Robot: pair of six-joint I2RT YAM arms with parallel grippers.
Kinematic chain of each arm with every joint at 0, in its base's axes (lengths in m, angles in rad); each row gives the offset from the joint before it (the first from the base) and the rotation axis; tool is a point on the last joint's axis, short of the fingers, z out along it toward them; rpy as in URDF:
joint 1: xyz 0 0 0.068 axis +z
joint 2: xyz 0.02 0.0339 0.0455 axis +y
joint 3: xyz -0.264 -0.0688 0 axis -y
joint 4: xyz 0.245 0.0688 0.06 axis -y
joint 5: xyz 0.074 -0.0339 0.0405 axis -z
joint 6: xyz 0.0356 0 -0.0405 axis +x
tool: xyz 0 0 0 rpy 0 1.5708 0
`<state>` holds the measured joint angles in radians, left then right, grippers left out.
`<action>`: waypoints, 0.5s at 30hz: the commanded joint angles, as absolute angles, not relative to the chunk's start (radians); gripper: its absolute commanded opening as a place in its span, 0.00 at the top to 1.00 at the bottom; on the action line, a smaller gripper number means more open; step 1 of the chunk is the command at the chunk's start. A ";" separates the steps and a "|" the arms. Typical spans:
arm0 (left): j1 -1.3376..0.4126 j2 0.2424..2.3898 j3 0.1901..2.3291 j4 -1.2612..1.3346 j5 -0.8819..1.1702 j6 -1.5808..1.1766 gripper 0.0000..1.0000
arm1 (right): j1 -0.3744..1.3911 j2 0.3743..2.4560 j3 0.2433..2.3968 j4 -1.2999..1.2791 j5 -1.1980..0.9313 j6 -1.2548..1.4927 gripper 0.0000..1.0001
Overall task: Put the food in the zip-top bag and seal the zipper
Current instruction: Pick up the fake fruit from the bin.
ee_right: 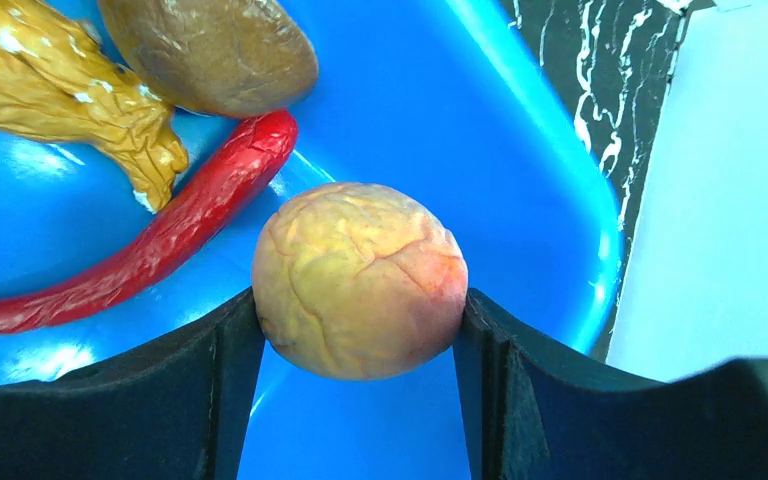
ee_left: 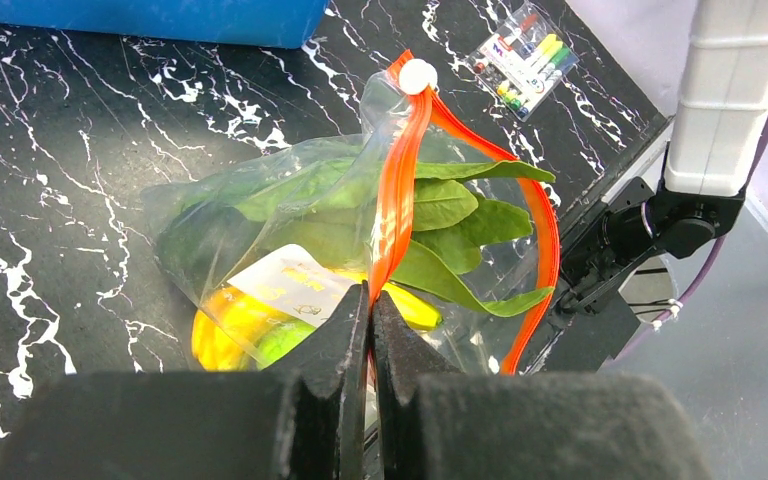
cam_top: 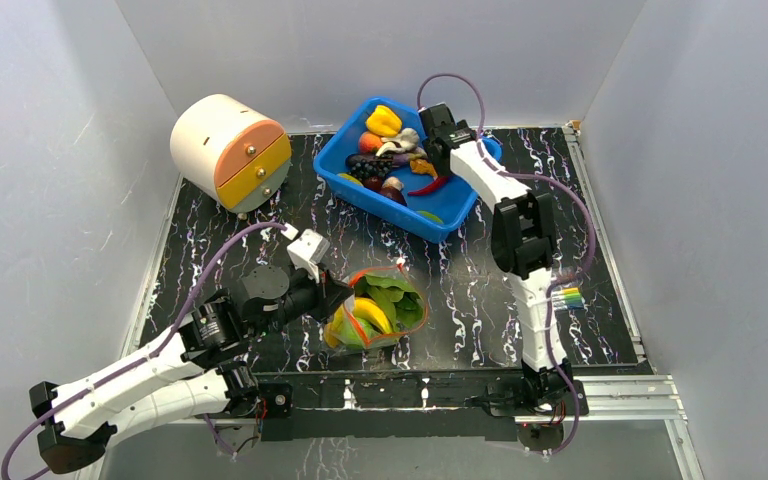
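Observation:
The clear zip-top bag [cam_top: 380, 310] lies on the dark mat near the front, its mouth held open. It holds long green leaves [ee_left: 440, 215], a yellow banana [ee_left: 230, 325] and a green lime [ee_left: 282, 340]. My left gripper [ee_left: 370, 305] is shut on the bag's orange-red zipper [ee_left: 397, 190]; it also shows in the top view [cam_top: 332, 297]. My right gripper [ee_right: 360, 320] is shut on the orange-pink peach [ee_right: 360, 280] inside the blue bin [cam_top: 410, 165], at the bin's right end [cam_top: 438, 140]. A red chili [ee_right: 150, 250] lies just left of the peach.
The blue bin holds several more toy foods, among them a yellow pepper [cam_top: 383, 120] and a brown piece [ee_right: 210, 50]. A round cream drawer unit [cam_top: 228, 150] stands at the back left. A pack of markers [cam_top: 566, 297] lies at the right.

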<state>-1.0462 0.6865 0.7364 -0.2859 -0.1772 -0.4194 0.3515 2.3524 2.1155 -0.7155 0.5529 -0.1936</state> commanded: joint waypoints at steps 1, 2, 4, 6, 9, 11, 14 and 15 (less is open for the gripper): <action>-1.043 0.688 0.760 -0.292 -0.200 -0.428 1.00 | 0.351 2.206 2.068 -0.705 0.512 -0.146 0.53; -1.043 0.691 0.765 -0.297 -0.200 -0.428 1.00 | 0.351 2.188 2.056 -0.711 0.502 -0.139 0.53; -1.043 0.696 0.777 -0.307 -0.200 -0.428 1.00 | 0.352 2.153 2.038 -0.732 0.476 -0.121 0.53; -1.043 0.699 0.786 -0.315 -0.202 -0.428 1.00 | 0.355 2.112 2.016 -0.752 0.434 -0.100 0.53; -1.044 0.702 0.800 -0.320 -0.204 -0.427 1.00 | 0.367 1.992 1.933 -0.744 0.350 -0.061 0.53; -1.043 0.707 0.808 -0.323 -0.204 -0.425 1.00 | 0.371 1.888 1.812 -0.692 0.282 -0.042 0.53; -1.043 0.719 0.824 -0.331 -0.204 -0.418 1.00 | 0.374 1.754 1.680 -0.630 0.184 -0.008 0.53; -1.044 0.723 0.832 -0.335 -0.205 -0.417 1.00 | 0.374 1.693 1.641 -0.615 0.146 0.002 0.53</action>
